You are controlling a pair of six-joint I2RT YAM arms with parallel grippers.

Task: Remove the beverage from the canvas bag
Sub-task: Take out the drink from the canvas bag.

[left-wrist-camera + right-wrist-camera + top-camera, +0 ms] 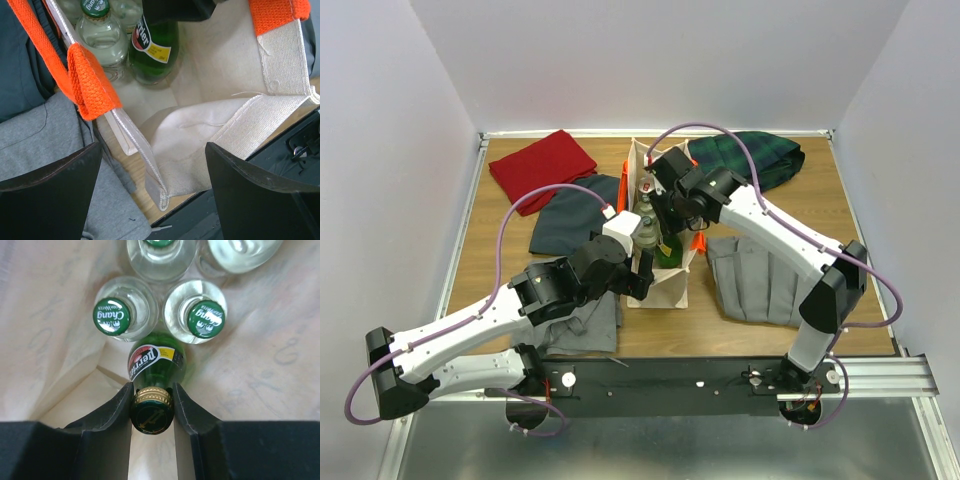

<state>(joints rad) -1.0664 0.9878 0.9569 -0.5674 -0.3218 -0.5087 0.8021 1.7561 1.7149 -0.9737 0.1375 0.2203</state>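
While right fingers [152,405] clamp one green bottle [155,367] — two green-capped clear bottles [112,315] beside, left fingers [155,192] wide, empty

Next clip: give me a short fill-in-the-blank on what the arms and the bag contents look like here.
1. The right gripper is closed on the neck of the ____ glass bottle.
2. The left gripper hangs over the canvas bag with its fingers ____.
3. The clear bottles in the bag have ____ caps.
4. The bag's handles are ____.

Missing words: green; open; green; orange
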